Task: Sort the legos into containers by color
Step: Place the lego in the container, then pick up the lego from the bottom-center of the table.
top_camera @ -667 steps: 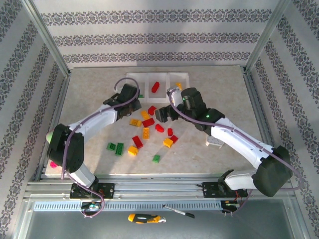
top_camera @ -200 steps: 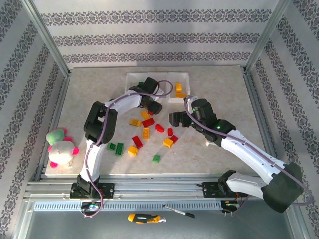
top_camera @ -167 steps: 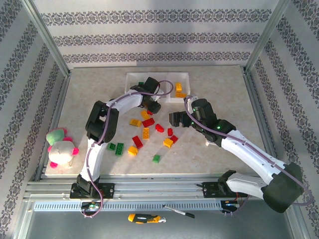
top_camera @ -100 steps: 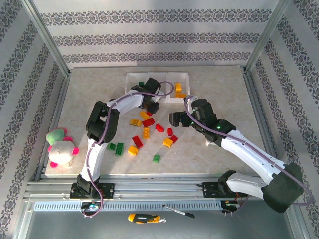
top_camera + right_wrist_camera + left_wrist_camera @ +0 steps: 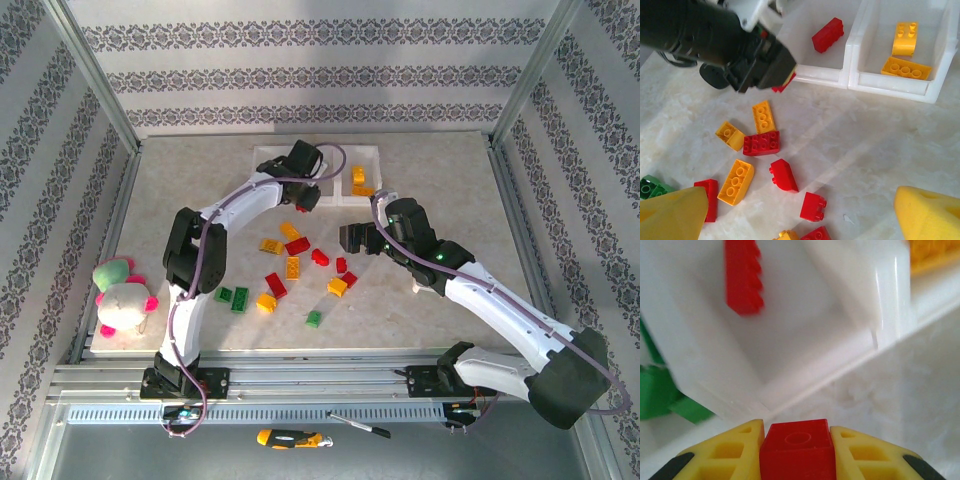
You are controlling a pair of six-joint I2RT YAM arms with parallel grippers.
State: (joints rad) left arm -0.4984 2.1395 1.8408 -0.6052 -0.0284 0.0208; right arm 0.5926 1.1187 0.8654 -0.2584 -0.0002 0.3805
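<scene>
My left gripper (image 5: 304, 201) is shut on a small red lego (image 5: 797, 452), pinched between its yellow fingers (image 5: 740, 450). It hangs just before the front wall of the white three-compartment tray (image 5: 377, 160), facing the middle compartment. That compartment holds one red lego (image 5: 828, 34). The right one holds two yellow legos (image 5: 906, 68). A green lego (image 5: 655, 390) lies in the left one. My right gripper (image 5: 350, 238) hovers open over loose red, yellow and green legos (image 5: 297, 246) scattered mid-table, nothing between its fingers (image 5: 670, 215).
A pink-green plush toy (image 5: 122, 298) sits at the table's left edge. A small white object (image 5: 432, 287) lies under my right forearm. Two green legos (image 5: 231, 297) lie near the left arm. A screwdriver (image 5: 290, 438) rests on the front rail.
My left gripper shut on the red lego among the loose pieces and carried it up toward the tray's front wall. The right arm has moved a little.
</scene>
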